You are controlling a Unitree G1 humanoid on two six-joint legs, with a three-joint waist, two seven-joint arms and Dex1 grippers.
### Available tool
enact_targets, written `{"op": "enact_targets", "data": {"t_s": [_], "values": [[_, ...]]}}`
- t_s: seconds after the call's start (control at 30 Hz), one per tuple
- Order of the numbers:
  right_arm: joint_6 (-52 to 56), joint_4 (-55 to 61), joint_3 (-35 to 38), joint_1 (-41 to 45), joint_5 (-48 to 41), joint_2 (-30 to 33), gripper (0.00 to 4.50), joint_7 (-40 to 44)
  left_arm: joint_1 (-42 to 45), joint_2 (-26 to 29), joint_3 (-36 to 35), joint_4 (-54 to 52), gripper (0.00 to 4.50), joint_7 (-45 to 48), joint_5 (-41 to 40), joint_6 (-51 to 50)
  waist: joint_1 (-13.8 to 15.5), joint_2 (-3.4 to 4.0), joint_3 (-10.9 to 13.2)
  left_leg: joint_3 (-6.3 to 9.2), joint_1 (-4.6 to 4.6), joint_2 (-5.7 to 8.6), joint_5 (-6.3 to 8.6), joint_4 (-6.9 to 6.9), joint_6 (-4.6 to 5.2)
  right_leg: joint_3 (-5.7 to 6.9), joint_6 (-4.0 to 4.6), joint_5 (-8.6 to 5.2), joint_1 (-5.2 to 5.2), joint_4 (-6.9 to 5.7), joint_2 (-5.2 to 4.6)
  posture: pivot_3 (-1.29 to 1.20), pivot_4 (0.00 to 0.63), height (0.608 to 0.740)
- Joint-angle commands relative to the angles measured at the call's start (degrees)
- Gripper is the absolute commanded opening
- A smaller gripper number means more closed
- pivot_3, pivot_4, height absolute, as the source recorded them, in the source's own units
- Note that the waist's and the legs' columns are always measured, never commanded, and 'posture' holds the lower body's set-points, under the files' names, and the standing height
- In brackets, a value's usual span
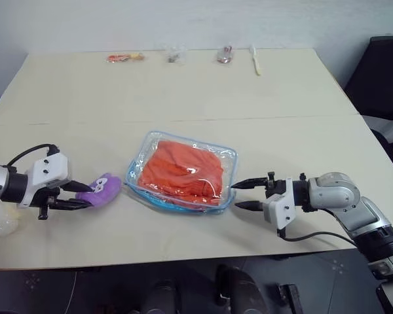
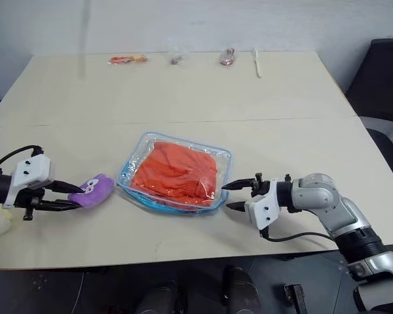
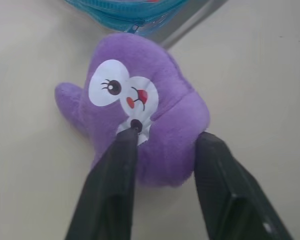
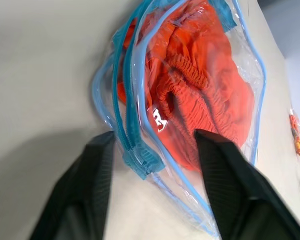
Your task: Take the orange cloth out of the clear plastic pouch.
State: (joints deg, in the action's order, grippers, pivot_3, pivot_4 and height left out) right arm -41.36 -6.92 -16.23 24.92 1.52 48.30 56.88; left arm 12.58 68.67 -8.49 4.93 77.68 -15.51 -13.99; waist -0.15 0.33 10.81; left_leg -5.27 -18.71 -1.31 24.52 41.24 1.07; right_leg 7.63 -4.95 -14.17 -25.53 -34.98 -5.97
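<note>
Both arms reach inward low over the bench [image 1: 183, 85]: left gripper [image 1: 78, 195] open around the purple toy [image 1: 102, 190], right gripper [image 1: 247, 194] open at the pouch [image 1: 181, 171], gripping nothing.

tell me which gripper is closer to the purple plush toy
Left. The left gripper has its open fingers at the purple plush toy. The right gripper is across the clear plastic pouch, at the pouch's far edge from the toy.
</note>
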Motion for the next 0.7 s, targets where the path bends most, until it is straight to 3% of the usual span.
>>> {"op": "enact_targets", "data": {"t_s": [0.03,0.1,0.17,0.3,0.43,0.57,0.7], "values": [[2.1,4.5,4.0,-2.4,-2.3,2.6,3.98,-0.4,-0.3,0.8,-2.2,-1.3,3.31,-0.7,-0.1,0.6,0.1,0.00,0.0,0.00,0.00,-0.06,0.00,0.02,0.00,0.01,0.00,0.00,0.00,0.00,0.01,0.00,0.150,0.740],[5.2,7.8,5.8,-5.3,-3.6,3.8,4.50,-0.7,-1.1,1.5,-3.2,-1.5,3.93,-0.5,-0.2,0.7,0.0,0.00,0.0,-0.01,-0.01,-0.09,0.00,0.03,0.00,0.01,0.00,0.00,0.00,-0.01,0.02,0.00,0.150,0.740],[10.8,12.7,8.5,-9.4,-6.2,5.2,4.50,-1.2,-2.4,2.8,-5.0,-1.4,4.48,1.0,-0.6,1.4,0.0,0.00,0.0,-0.03,0.00,-0.13,0.00,0.02,0.00,0.00,0.00,0.00,-0.01,-0.01,0.05,0.00,0.150,0.740],[30.5,26.7,13.9,-18.6,-19.8,9.7,4.50,-0.4,-1.3,5.8,-7.3,-3.0,4.48,6.3,-5.0,-1.6,0.2,0.03,0.0,-0.05,-0.02,-0.23,0.03,0.02,-0.05,0.01,0.03,-0.01,-0.03,0.02,0.19,0.00,0.150,0.740],[54.4,40.4,21.0,-25.6,-39.6,13.8,4.50,-5.1,10.9,5.3,-2.5,-7.1,4.48,7.9,-9.8,-8.1,1.5,0.00,0.0,0.00,-0.06,-0.23,0.04,0.19,-0.04,0.01,0.06,0.01,-0.01,-0.05,0.19,0.00,0.150,0.740],[68.6,48.2,25.0,-26.5,-54.3,13.1,4.50,-14.8,21.1,0.3,5.9,-8.7,4.48,7.2,-4.7,-2.9,1.7,0.01,0.0,-0.03,0.04,-0.16,0.06,0.24,-0.04,-0.05,0.12,0.07,0.10,-0.08,0.17,0.00,0.150,0.740],[75.7,52.1,24.4,-23.7,-62.6,8.0,4.50,-28.3,25.3,-5.9,14.4,-4.6,4.48,6.6,5.6,13.1,1.5,-0.01,0.0,-0.09,0.09,0.09,0.08,0.15,-0.08,-0.09,0.12,0.07,0.06,-0.07,0.25,0.00,0.150,0.740]]}}
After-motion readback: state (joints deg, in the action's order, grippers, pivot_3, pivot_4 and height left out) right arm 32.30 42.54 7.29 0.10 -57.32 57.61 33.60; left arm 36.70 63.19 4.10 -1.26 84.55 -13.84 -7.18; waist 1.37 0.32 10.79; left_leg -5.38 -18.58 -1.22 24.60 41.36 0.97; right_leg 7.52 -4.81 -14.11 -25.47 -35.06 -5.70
